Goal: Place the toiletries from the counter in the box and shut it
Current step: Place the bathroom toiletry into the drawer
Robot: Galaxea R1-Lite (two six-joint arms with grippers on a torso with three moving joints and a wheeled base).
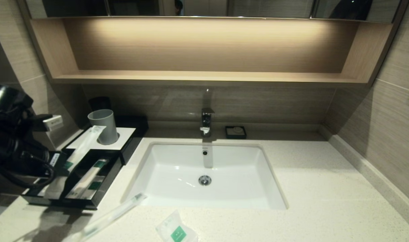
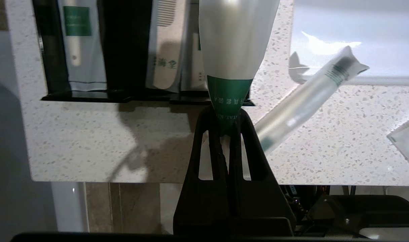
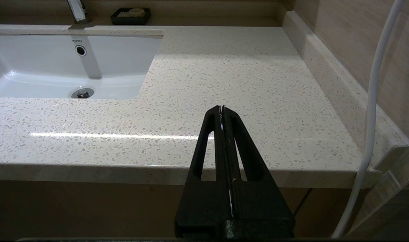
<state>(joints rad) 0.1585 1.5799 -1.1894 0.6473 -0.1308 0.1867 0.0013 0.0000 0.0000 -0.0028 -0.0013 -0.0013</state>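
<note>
Toiletries lie split across the pale speckled stone counter beside its white inset sink: the low black box with a white top panel has its drawer pulled open at the left. The left gripper is clamped on the green end of one clear-wrapped stick above that drawer. A second clear-wrapped stick and a flat translucent sachet with a green label rest on the counter's front edge, and the right gripper hangs closed and empty over the right side.
</note>
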